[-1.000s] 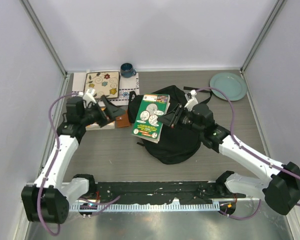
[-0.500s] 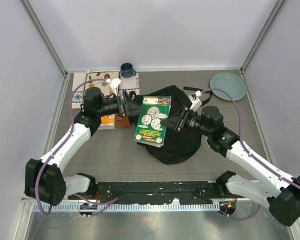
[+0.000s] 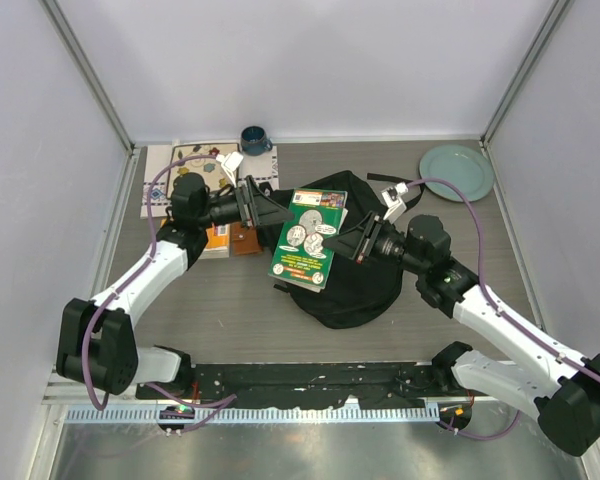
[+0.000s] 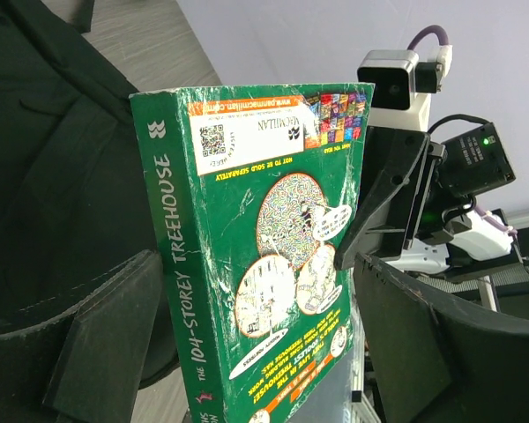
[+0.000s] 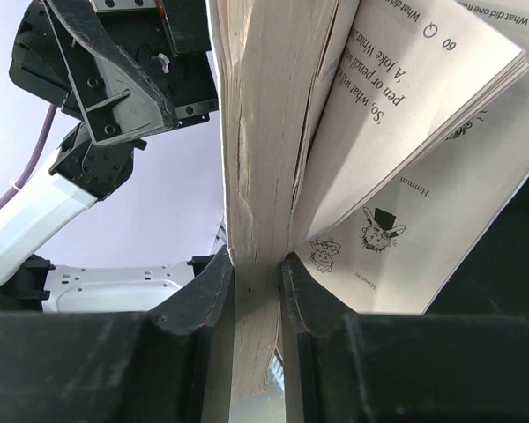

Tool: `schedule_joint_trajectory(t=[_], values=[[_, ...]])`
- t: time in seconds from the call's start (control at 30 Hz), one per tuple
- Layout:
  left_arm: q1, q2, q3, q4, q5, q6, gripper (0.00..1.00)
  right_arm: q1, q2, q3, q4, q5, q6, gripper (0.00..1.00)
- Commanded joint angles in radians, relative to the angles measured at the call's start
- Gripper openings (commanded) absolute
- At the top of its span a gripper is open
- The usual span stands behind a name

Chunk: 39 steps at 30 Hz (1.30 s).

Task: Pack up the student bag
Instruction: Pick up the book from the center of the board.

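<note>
The student bag [image 3: 352,292], a black soft backpack, lies mid-table; it also shows in the left wrist view [image 4: 44,132]. My right gripper [image 3: 346,243] is shut on the page edge of a green paperback [image 3: 308,238] and holds it tilted above the bag. In the right wrist view both fingers [image 5: 207,295] pinch the page block [image 5: 256,132], and some pages fan open. My left gripper [image 3: 267,212] is open at the book's spine side. In the left wrist view the book [image 4: 264,247] stands between my spread left fingers [image 4: 115,326] without clear contact.
A teal plate [image 3: 456,172] lies at the back right. A blue mug [image 3: 255,139] and a flower-patterned book [image 3: 195,165] are at the back left. An orange book [image 3: 217,240] and a small brown item [image 3: 245,238] lie under the left arm.
My left gripper has swung right from the orange book to the green book's spine. My right gripper has raised and tilted the green book over the bag.
</note>
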Motion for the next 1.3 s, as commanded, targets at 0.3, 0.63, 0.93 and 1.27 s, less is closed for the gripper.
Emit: schedule_joint_trajectory(t=[0.3, 0.63, 0.93, 1.27], values=[[-0.021, -0.001, 0.020, -0.022, 0.025, 0.058, 0.92, 0.008, -0.071, 0.004, 0.122, -0.076, 0.011, 0.00], [-0.021, 0.016, 0.040, -0.014, 0.020, 0.052, 0.93, 0.007, -0.068, -0.033, 0.169, -0.095, 0.031, 0.00], [-0.050, 0.056, 0.031, 0.165, 0.180, -0.064, 0.86, -0.005, 0.045, -0.019, 0.322, -0.225, 0.018, 0.00], [-0.056, 0.041, -0.007, 0.175, 0.218, -0.063, 0.39, -0.087, 0.091, 0.002, 0.240, -0.266, -0.074, 0.00]])
